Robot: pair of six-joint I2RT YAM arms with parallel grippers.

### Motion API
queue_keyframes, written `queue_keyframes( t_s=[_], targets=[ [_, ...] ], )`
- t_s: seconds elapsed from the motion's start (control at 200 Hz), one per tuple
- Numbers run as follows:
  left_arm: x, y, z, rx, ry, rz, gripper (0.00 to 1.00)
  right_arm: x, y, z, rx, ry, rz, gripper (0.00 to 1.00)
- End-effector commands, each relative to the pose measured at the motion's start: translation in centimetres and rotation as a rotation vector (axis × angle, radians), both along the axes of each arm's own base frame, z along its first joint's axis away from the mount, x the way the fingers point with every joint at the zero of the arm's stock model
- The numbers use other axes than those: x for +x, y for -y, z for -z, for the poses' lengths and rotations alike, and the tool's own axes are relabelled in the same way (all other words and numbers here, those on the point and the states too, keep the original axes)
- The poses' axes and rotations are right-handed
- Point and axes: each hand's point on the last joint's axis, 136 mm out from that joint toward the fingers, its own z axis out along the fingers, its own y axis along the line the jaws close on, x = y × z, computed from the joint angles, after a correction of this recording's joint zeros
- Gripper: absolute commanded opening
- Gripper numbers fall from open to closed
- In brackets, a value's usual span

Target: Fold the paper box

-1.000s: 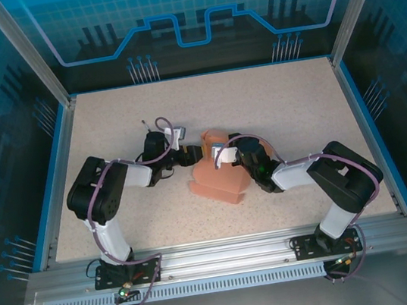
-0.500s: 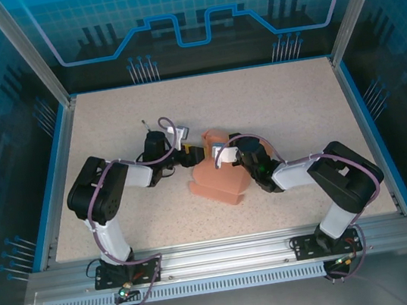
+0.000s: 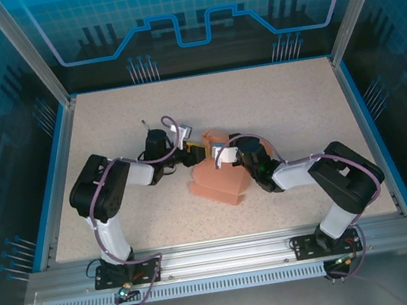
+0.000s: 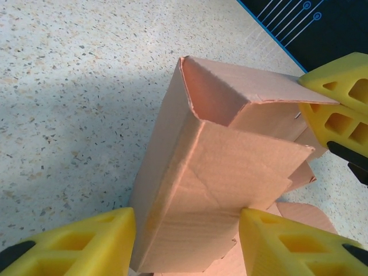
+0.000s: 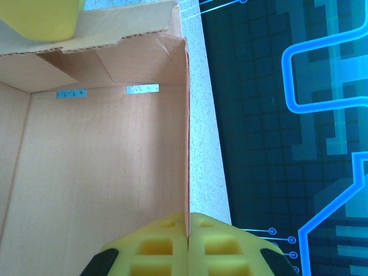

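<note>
The paper box is salmon-orange cardboard, partly folded, lying mid-table between both arms. In the left wrist view a doubled-over wall of the box stands upright between my left gripper's yellow fingers, and both pads touch its sides. From above, the left gripper sits at the box's left rear corner. My right gripper is shut on the thin edge of an upright box wall, with the box's inside to its left. From above, the right gripper is at the box's rear.
The speckled table has a blue rim and glass enclosure walls on all sides. A yellow finger of the right gripper shows beyond the box in the left wrist view. Free table lies all around the box.
My left gripper has crept right toward the box, and its jaws have narrowed onto the folded wall. The right arm has stayed put.
</note>
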Motion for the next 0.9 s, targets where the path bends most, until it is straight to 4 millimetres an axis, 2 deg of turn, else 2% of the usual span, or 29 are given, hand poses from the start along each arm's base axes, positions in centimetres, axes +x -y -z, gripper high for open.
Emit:
queue_keyframes(
  t_s=[0.0,0.22,0.395,0.896],
  targets=[
    [0.2,1.1,-1.0,-0.015,0.068,0.059,0.49,0.2,-0.1,-0.6,0.015,-0.008,-0.006,0.01],
    [0.0,1.5,-1.1,-0.012,0.086,0.073,0.46,0.3,-0.2,-0.4,0.014,-0.014,-0.005,0.01],
    [0.0,1.6,-0.8,-0.001,0.087,0.07,0.39,0.3,-0.2,-0.5,0.019,-0.015,-0.004,0.01],
    [0.7,1.9,0.1,0.059,0.12,0.037,0.49,0.2,-0.5,-0.5,0.035,-0.026,-0.012,0.01]
  ],
)
